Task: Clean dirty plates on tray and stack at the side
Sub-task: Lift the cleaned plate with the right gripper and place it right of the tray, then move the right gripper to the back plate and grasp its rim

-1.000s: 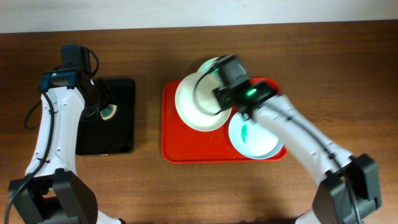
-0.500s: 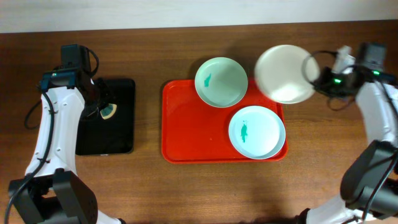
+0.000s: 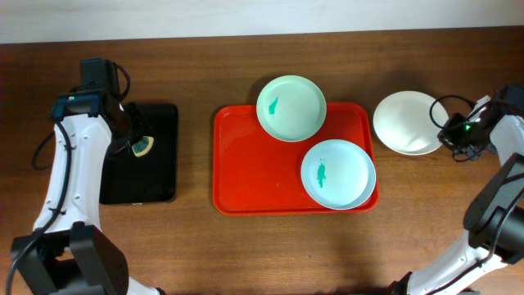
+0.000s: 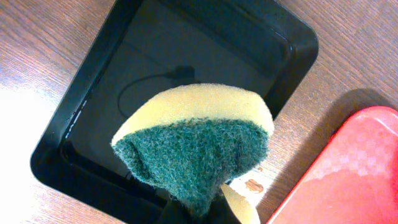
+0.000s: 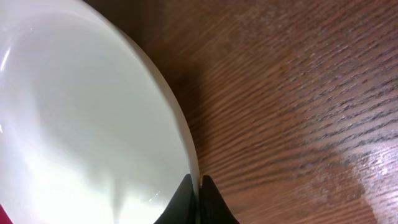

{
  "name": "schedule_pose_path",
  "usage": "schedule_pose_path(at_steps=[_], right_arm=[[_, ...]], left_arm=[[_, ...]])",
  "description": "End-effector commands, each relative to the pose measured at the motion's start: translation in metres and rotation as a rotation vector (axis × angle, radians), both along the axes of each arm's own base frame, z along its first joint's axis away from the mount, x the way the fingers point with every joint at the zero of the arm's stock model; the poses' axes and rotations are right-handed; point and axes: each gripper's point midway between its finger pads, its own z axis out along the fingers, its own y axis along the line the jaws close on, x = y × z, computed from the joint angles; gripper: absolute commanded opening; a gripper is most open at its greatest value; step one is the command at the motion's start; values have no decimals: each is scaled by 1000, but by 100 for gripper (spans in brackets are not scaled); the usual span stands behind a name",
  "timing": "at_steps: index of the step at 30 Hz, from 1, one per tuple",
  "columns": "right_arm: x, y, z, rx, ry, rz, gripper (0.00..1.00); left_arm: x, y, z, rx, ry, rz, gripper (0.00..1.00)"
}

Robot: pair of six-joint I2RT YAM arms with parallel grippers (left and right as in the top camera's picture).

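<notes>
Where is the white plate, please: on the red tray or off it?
Off it. The white plate is over the wooden table, right of the red tray, its rim pinched by the right gripper.

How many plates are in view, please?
3. The mint green plate overlaps the red tray's far edge; the pale blue plate sits in its near right corner; the white plate lies right of the tray, rim pinched by the right claw.
</notes>
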Motion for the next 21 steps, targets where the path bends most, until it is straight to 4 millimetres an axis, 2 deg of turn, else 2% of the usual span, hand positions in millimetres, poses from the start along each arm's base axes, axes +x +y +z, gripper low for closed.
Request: schedule_pose_path(at_steps=[1,3,4,6,9,12,14,16,18,19,21], right_arm=[[-3,-3,-10,-16,25,-16,21],[0,-4,-6,-17,15,-14,64],[4,-3,1,-8,-4,-10,75],[12,-2,17,2,-38,-2,82],[32,4,68,15,-128,30,88],[51,18,115,-3,-204,79,89],[70,49,144,-7,-281,190,92],[86,85,154,-11,-326,313,93],[97,129,151,-45,-341,471,93],[103,168,145,-59,-348,600,93],[107,197,135,-85,-331,671,93]], left_arm=[[0,0,3,-10,-13,9,0],[0,0,3,-10,-13,9,0],[1,0,3,-10,-14,9,0],[1,0,3,-10,-15,9,0],[1,0,3,-10,-15,9,0],[1,0,3,-10,-15,9,0],[2,0,3,-10,-19,8,0],[2,0,3,-10,-19,8,0],[2,0,3,-10,-19,8,0],[2,0,3,-10,-19,8,0],[2,0,3,-9,-19,9,0]])
